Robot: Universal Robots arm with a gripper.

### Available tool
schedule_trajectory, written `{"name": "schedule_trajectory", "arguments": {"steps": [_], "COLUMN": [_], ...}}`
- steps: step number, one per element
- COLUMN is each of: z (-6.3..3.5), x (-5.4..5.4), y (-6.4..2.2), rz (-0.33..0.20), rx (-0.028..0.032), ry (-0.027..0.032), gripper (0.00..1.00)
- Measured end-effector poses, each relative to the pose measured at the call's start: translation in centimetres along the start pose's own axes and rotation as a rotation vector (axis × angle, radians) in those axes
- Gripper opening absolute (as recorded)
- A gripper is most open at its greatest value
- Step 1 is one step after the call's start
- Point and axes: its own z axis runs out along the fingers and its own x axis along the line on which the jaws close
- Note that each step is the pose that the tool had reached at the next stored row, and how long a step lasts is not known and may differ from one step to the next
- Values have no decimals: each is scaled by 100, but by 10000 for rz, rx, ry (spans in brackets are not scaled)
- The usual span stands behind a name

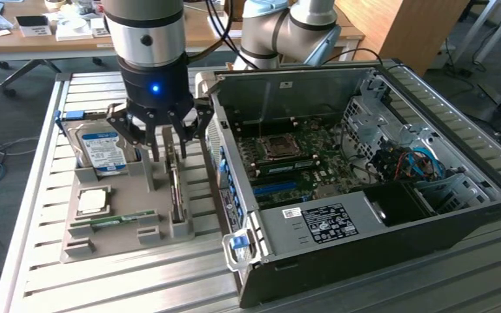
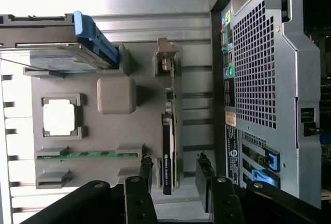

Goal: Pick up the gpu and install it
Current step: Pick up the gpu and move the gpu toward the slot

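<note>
The gpu (image 2: 168,146) stands on its edge in a slot of the grey tray (image 2: 147,115), I think so that my hand (image 2: 175,175) can take it from above. The hand is released, with one finger on each side, apart from the card. The tray lies near the counter (image 1: 146,287) edge at the exterior view's left, beside the opened computer case (image 1: 381,261). Office desks (image 1: 50,40) stand behind.

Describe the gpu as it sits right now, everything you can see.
The gpu stands on edge in a slot of the gray holder tray, beside the open PC case. It has a thin green board, a black cooler on one face and a silver bracket at one end. Not yet installed. The open hand straddles it, a finger on each side, seemingly neither touching.
</note>
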Motion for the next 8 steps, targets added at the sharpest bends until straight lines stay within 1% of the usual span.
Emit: {"name": "schedule_trajectory", "arguments": {"steps": [4, 8], "z": [50, 63], "x": [3, 4], "y": [-2, -3], "rz": [0, 0], "rx": [0, 1], "ry": [0, 1], "gripper": [47, 47]}}
